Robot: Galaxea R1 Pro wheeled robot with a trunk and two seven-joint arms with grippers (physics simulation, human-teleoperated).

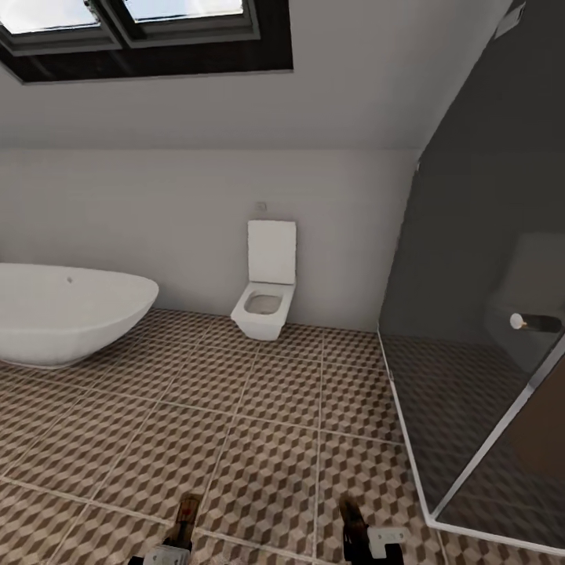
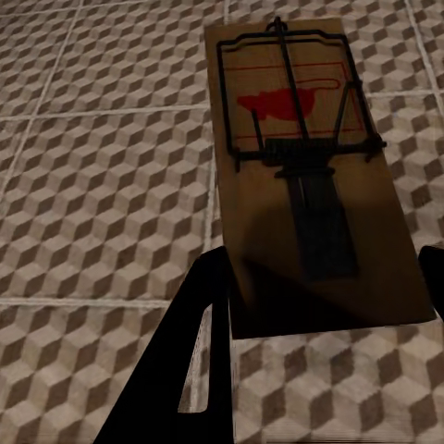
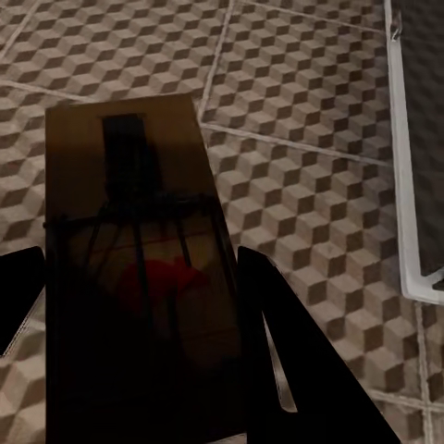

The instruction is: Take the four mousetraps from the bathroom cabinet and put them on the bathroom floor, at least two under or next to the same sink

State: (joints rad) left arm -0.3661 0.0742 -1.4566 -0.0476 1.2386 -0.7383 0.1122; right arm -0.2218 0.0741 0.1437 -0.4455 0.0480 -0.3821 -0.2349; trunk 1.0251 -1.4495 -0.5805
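head view: both claws low at the frame's bottom edge, left claw (image 1: 182, 527) and right claw (image 1: 362, 534), above the cube-patterned bathroom floor (image 1: 259, 416). bathtub (image 1: 67, 310) at left, toilet (image 1: 267, 292) against the far wall, glass shower screen (image 1: 479, 329) with its white sill at right. wide bare tile between them, so plenty of room ahead. no sink visible from here, so likely a turn needed before setting anything down; risk of dropping both traps far from any sink and missing that condition.

left wrist view: left claw (image 2: 319, 296) pinching a mousetrap (image 2: 310, 176) by its near end, board jutting forward over open tile, wire and red mark facing up. held only at one end, so could pivot or slip out on a fast swing.

right wrist view: right claw (image 3: 139, 305) pinching a second mousetrap (image 3: 139, 250), dark in shadow, red mark faint. white shower sill (image 3: 407, 157) near on one side; a sideways sweep could knock the board against it and loosen the grip. open tile elsewhere.
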